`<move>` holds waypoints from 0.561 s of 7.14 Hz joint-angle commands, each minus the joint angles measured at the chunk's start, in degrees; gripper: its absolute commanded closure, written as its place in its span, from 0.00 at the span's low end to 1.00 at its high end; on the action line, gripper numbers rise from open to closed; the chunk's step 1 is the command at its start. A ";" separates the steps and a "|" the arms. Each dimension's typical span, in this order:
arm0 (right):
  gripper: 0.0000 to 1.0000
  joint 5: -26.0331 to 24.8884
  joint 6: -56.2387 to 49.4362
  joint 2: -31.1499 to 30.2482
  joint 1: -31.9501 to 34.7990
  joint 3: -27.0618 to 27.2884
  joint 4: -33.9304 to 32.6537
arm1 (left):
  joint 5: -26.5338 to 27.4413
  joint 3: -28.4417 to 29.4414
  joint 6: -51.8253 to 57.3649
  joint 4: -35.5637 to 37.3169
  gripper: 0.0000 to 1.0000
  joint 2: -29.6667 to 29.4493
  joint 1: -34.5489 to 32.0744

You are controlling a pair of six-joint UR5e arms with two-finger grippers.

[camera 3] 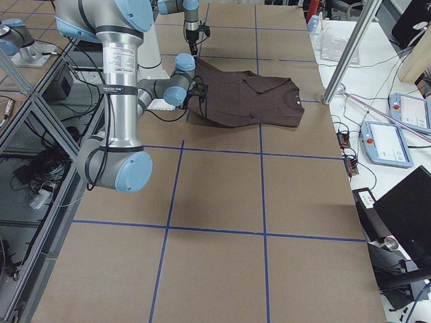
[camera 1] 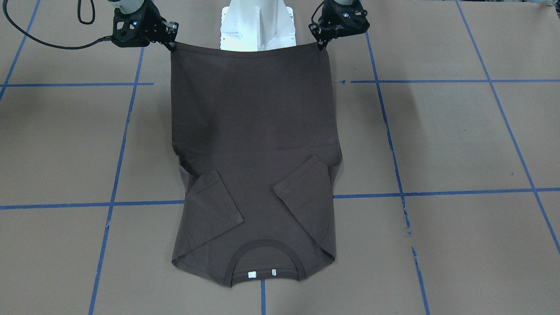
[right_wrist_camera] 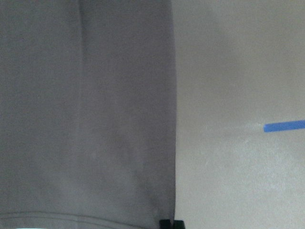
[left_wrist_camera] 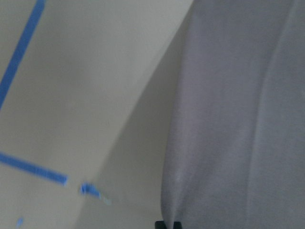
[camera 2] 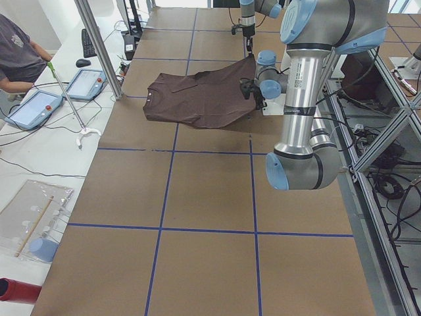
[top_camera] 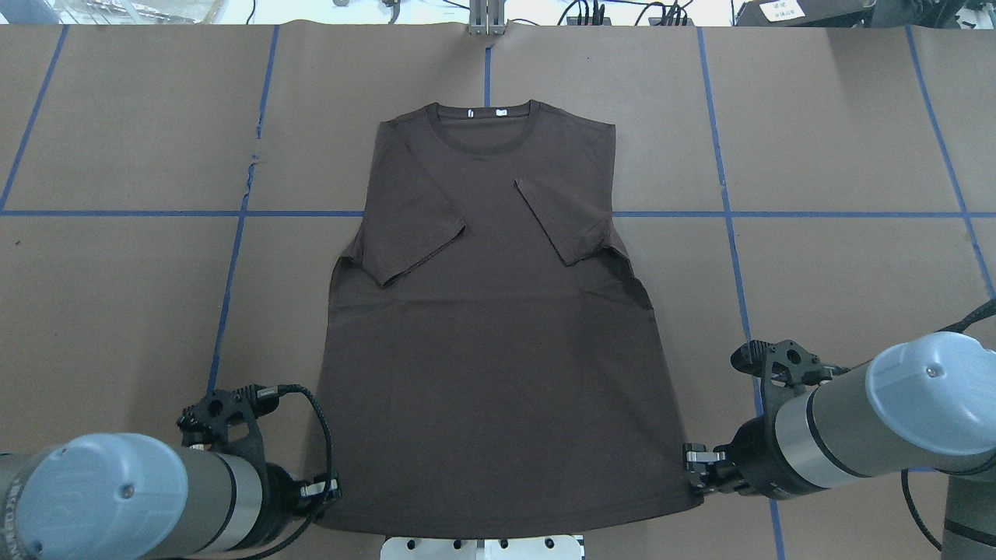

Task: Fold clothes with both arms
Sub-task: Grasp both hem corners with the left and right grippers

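Brown paper-covered worktop (top_camera: 817, 257) marked into squares by blue tape lines (top_camera: 232, 257). A white pedestal base (camera 1: 258, 26) stands at the robot's edge, just behind the raised hem. Beyond the far edge, as the left side view shows, are an aluminium post (camera 2: 99, 46), two tablet-like control units (camera 2: 33, 108) and a seated person (camera 2: 16, 59). A black cable (camera 1: 43, 41) trails from the right arm across the worktop.

The left hand (top_camera: 331, 488) is clenched on one hem corner of the T-shirt (top_camera: 498, 350), and the right hand (top_camera: 689, 469) is clenched on the other. The hem is stretched straight between them. Both side views show this end lifted off the worktop, while the collar (camera 1: 267, 243) end lies flat. The garment lies lengthwise, its collar and white neck tags (camera 1: 251, 274) toward the far edge. Both sleeves (camera 1: 218, 203) are folded inward onto the body.

The collar rests near the worktop's far edge. Broad brown surface extends to either side of the shirt.
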 commanded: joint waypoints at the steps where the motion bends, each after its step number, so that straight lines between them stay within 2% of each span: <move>1: 1.00 2.92 -0.26 -0.24 0.51 0.90 0.10 | -1.10 -4.60 0.09 2.69 1.00 -0.81 2.46; 2: 1.00 2.93 -1.22 0.28 3.22 0.12 0.19 | -1.11 -4.26 1.13 2.69 1.00 -1.08 1.76; 4: 1.00 3.19 -9.28 3.96 12.51 -3.20 0.19 | -0.94 -3.56 8.13 2.69 1.00 -1.34 -5.06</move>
